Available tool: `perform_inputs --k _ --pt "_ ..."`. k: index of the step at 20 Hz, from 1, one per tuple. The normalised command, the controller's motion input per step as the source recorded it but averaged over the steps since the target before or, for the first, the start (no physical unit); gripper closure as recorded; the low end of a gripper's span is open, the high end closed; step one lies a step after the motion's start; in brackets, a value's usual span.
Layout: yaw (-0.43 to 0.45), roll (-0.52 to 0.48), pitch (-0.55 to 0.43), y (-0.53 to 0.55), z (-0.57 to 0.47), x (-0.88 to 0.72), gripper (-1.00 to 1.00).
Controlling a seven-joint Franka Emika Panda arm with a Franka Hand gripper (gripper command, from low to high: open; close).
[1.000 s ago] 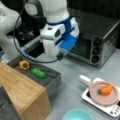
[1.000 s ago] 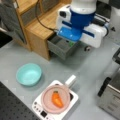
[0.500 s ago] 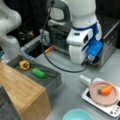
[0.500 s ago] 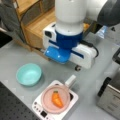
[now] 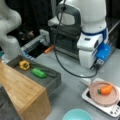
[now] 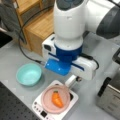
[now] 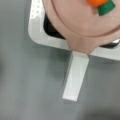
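A pink pan (image 5: 95, 96) with a white handle (image 5: 86, 81) sits on a white hotplate (image 5: 110, 110), with an orange carrot (image 5: 106, 89) lying in it. In both front views my gripper (image 6: 81, 71) hangs just above the handle (image 6: 71, 81), its fingers hidden under the white and blue hand. The wrist view looks straight down on the handle (image 7: 76, 75), the pan (image 7: 75, 25), the carrot's green end (image 7: 106, 7) and the hotplate (image 7: 40, 35); no finger shows there. Nothing is seen held.
A teal bowl (image 6: 28, 74) stands to the left of the hotplate in a front view. A grey drawer (image 5: 53, 80) holds a yellow pepper (image 5: 24, 65) and a green vegetable (image 5: 38, 73) beside a wooden cabinet (image 5: 22, 92). A metal oven (image 5: 67, 42) stands behind the arm.
The arm has swung away from the drawer and cabinet toward the hotplate, and has come lower, ending over the pan's handle. The carrot, pan and bowl have not moved.
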Motion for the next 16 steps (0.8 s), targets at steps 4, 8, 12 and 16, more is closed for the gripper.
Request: perform_inputs --k 4,8,12,16 --pt "0.102 -0.111 0.099 0.04 -0.06 0.46 -1.0" --pt "0.14 -0.146 0.117 0.0 0.06 0.42 -1.0" --pt "0.136 -0.152 0.083 0.02 -0.01 0.44 -1.0" --pt "0.128 -0.162 0.06 0.04 -0.07 0.44 -1.0"
